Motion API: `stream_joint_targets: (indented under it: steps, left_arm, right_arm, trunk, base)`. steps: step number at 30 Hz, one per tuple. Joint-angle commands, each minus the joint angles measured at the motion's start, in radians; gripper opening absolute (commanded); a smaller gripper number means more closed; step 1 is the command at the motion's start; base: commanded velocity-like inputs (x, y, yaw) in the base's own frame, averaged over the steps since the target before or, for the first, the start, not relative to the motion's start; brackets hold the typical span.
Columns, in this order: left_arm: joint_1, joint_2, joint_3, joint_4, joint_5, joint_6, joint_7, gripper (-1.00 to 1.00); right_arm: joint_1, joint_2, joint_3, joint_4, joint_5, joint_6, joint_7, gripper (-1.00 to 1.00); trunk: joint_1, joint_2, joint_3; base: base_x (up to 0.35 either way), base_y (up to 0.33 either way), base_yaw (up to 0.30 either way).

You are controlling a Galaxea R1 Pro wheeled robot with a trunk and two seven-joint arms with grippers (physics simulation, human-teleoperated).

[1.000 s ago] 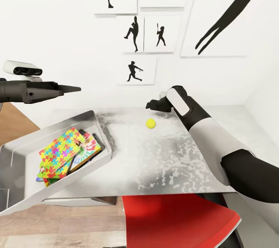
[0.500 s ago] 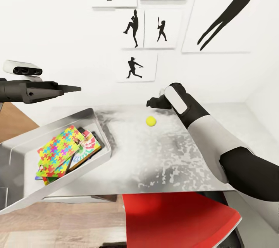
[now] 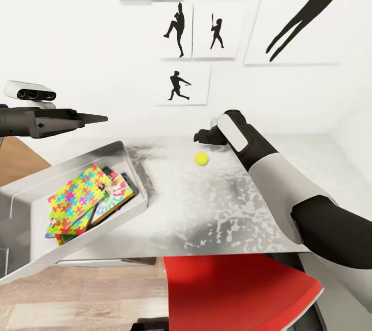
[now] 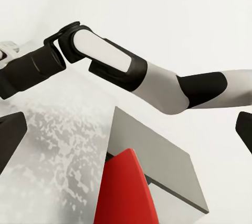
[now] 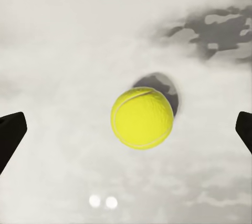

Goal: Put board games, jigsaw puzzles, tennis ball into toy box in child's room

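The yellow-green tennis ball [image 3: 201, 158] lies on the light grey table [image 3: 232, 212]. My right gripper [image 3: 202, 137] hovers just above and behind it, open. In the right wrist view the tennis ball [image 5: 142, 118] sits midway between the dark fingertips [image 5: 10, 134], apart from both. The grey toy box [image 3: 135, 201] stands at the table's left end. It holds a jigsaw puzzle [image 3: 72, 199] lying on top of board games [image 3: 118, 194]. My left gripper [image 3: 95, 119] hangs open above the toy box with nothing in it. The bed is out of view.
A red seat [image 3: 232, 295] sits under the table's front edge. The white wall with black ball-player pictures [image 3: 178, 88] runs right behind the table. Wood floor [image 3: 77, 300] shows at the lower left. My right arm [image 4: 131, 71] crosses the left wrist view.
The whole view has shifted slightly, so the camera moved. The right gripper holds its place over the ball, and the left arm has not moved.
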Motion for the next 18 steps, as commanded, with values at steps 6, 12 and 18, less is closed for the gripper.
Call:
stream_joint_targets:
  steps: [6,12,18]
  left_arm:
    - [-0.001,0.002,-0.001,0.000,0.001,0.011,-0.004,1.00]
    - [-0.001,0.004,-0.001,0.000,0.001,0.011,-0.004,1.00]
    - [-0.001,0.005,0.000,0.000,0.001,0.011,-0.004,1.00]
  right_arm:
    - [-0.002,0.000,0.003,-0.001,-0.010,0.001,-0.010,1.00]
    - [-0.003,0.000,0.003,-0.003,-0.010,0.002,-0.010,1.00]
    - [-0.012,-0.003,0.003,-0.006,-0.011,0.008,-0.010,1.00]
  trunk:
    - [0.001,-0.002,-0.011]
    - [0.001,-0.002,-0.021]
    - [0.001,-0.002,-0.031]
  base:
    - [0.000,0.000,0.000]
    - [0.000,0.000,0.000]
    - [0.000,0.000,0.000]
